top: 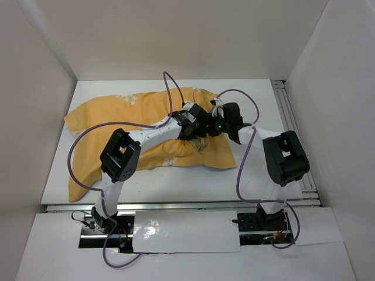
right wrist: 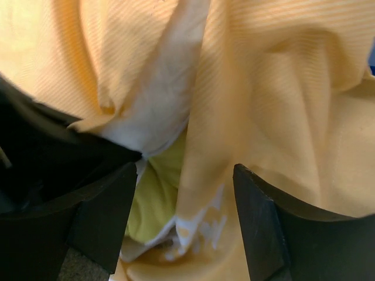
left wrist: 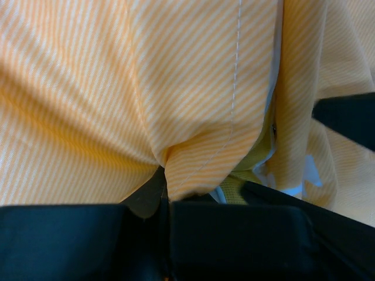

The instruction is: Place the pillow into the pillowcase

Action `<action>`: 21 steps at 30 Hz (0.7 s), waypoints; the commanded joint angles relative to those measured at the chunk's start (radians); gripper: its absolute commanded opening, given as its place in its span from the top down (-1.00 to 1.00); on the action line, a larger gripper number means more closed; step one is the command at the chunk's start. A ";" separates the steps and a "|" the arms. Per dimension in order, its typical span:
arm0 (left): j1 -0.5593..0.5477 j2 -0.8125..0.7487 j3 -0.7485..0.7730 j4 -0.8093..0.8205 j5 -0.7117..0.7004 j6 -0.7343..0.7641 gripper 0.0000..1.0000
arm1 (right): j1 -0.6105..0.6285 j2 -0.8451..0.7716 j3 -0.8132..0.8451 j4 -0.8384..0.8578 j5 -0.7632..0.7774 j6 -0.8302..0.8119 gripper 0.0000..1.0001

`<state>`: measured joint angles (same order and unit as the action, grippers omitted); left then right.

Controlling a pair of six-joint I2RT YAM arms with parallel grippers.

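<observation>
I am working with two arms over one white table (top: 176, 181), and one pillowcase (top: 117, 117) is lying across it, mustard-orange side up, spreading from the far left towards the middle right. Only one pillow (right wrist: 153, 199) is showing, and only as a small pale yellow-green patch peeking out between folds of cloth at the pillowcase's right end, where both my wrists are meeting. My left gripper (left wrist: 167, 202) is pinching fully closed on a stitched fold of the striped orange pillowcase. My right gripper (right wrist: 187, 175) is standing wide apart, its two dark fingers (right wrist: 263, 216) straddling a hanging fold with white lettering; I cannot tell whether either pad is pressing on it. Most of the pillow is hiding under the fabric, and from above my own arms are covering the spot where the grippers are working.
</observation>
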<state>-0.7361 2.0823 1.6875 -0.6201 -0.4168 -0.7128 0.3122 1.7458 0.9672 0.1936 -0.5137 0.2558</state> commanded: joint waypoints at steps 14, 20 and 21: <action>0.035 0.011 -0.016 -0.098 -0.030 -0.007 1.00 | 0.024 -0.060 0.111 -0.152 0.155 -0.026 1.00; 0.072 0.091 0.064 -0.076 -0.030 -0.020 1.00 | -0.021 -0.366 0.073 -0.088 -0.007 -0.015 1.00; 0.081 0.110 0.075 -0.067 -0.019 -0.030 1.00 | -0.045 -0.393 0.061 -0.073 -0.079 0.012 1.00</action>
<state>-0.7048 2.1010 1.7531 -0.6441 -0.4114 -0.7147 0.3187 1.5112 1.0176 0.0143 -0.4416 0.2428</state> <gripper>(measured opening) 0.079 0.009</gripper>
